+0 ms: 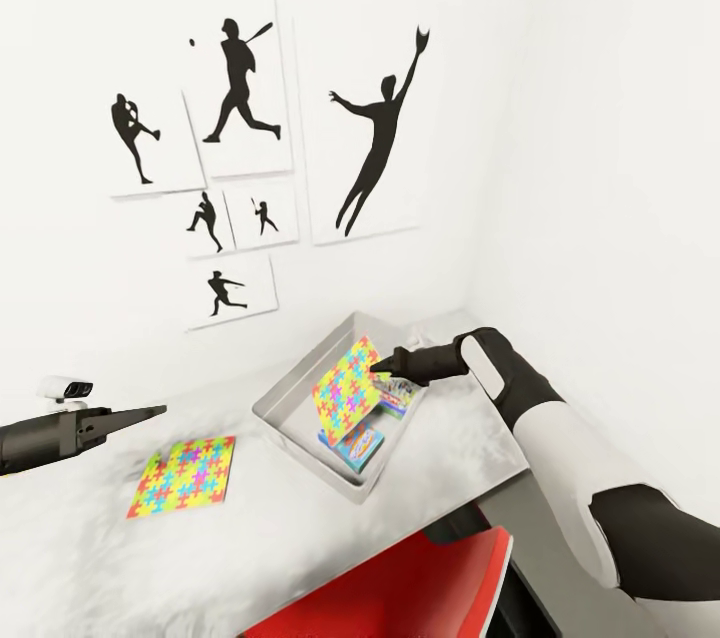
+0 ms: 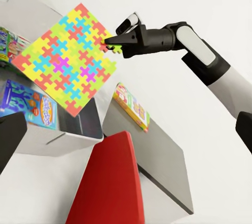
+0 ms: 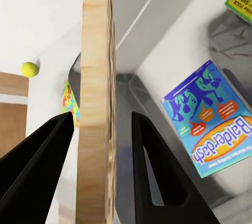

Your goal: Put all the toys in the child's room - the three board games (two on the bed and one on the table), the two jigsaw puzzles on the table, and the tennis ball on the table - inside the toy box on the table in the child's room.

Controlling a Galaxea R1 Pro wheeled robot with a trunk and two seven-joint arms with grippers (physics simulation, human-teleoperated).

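The left claw hovers over the table, its fingers wide open, with one puzzle lying flat just below it. Further right, the right claw is clamped on a second puzzle, tilted above the toy box, where a blue board game lies beneath it.

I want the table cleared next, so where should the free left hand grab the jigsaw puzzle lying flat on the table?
The jigsaw puzzle is a thin square lying flat on the table, so there is nothing to pinch from above. Probably best: bring the left hand in low from its own side and close on the nearest edge or corner, one finger slipped underneath.
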